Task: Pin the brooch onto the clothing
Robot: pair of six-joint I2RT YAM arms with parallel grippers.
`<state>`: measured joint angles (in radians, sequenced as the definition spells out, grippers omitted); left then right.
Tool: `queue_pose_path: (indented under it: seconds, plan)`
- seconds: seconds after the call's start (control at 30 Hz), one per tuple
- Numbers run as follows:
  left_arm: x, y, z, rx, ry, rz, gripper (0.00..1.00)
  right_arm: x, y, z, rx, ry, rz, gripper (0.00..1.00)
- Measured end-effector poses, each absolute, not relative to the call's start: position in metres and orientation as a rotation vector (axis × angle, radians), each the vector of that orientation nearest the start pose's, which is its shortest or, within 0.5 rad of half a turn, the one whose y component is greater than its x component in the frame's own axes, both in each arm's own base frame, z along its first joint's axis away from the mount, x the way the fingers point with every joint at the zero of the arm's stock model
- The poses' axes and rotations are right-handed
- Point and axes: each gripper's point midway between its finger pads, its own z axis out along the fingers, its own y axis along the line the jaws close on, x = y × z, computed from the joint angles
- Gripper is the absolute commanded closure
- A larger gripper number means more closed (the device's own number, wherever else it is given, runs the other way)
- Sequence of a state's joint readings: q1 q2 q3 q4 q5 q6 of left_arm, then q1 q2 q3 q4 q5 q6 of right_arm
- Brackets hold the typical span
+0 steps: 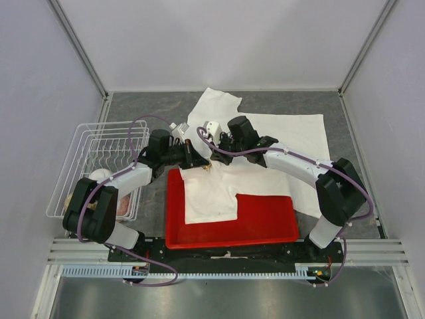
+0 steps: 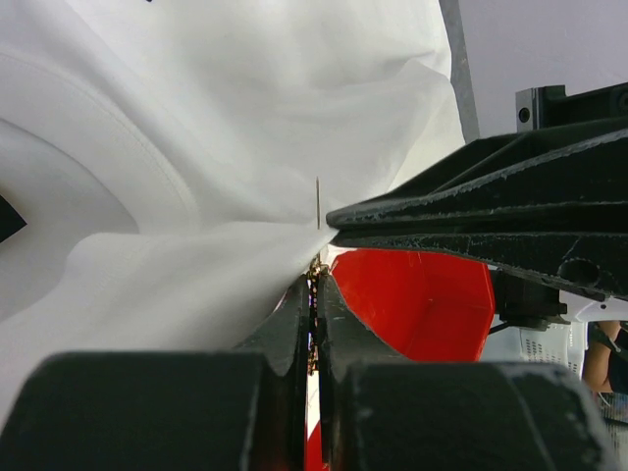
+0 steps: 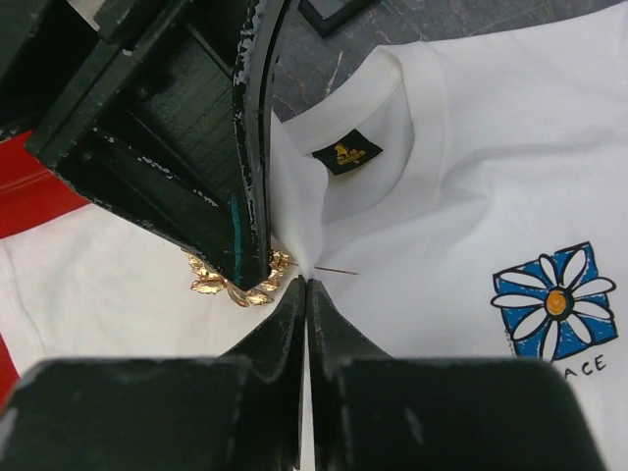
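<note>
The clothing [image 1: 292,139], a white T-shirt with a blue daisy print [image 3: 556,302], lies across the table and the red tray. My left gripper [image 1: 201,165] is shut on the gold leafy brooch [image 3: 231,287], held against the shirt below the collar. Gold also shows between the closed jaws of my left gripper [image 2: 316,280]. The brooch's thin pin [image 3: 339,271] passes through a raised fold of cloth, its tip out on the far side. My right gripper [image 3: 307,283] is shut on that fold, right beside the brooch. In the top view the right gripper [image 1: 214,158] meets the left one.
The red tray [image 1: 265,222] sits at the near edge, partly under the shirt. A white wire basket [image 1: 99,159] with pale items stands at the left. A small black square tray [image 3: 334,12] lies beyond the collar. Grey walls enclose the table.
</note>
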<state>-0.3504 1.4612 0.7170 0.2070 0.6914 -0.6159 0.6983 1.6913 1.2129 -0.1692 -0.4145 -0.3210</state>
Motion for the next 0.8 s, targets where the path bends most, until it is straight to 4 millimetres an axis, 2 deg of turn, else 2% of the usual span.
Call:
queue_pose_path:
  seconds: [0.23,0.67,0.73,0.8]
  plan:
    - [0.295,-0.247,0.124,0.154,2.241,-1.282,0.98,0.312,0.348,0.139,-1.332,1.796,0.684,1.0]
    - [0.292,-0.248,0.109,0.143,2.292,-1.302,0.98,0.293,0.353,0.127,-1.499,1.694,0.66,1.0]
    - [0.292,-0.249,0.108,0.139,2.296,-1.306,0.98,0.289,0.353,0.126,-1.531,1.676,0.657,0.97]
    - [0.292,-0.249,0.108,0.139,2.295,-1.307,0.98,0.285,0.353,0.124,-1.556,1.668,0.663,0.82]
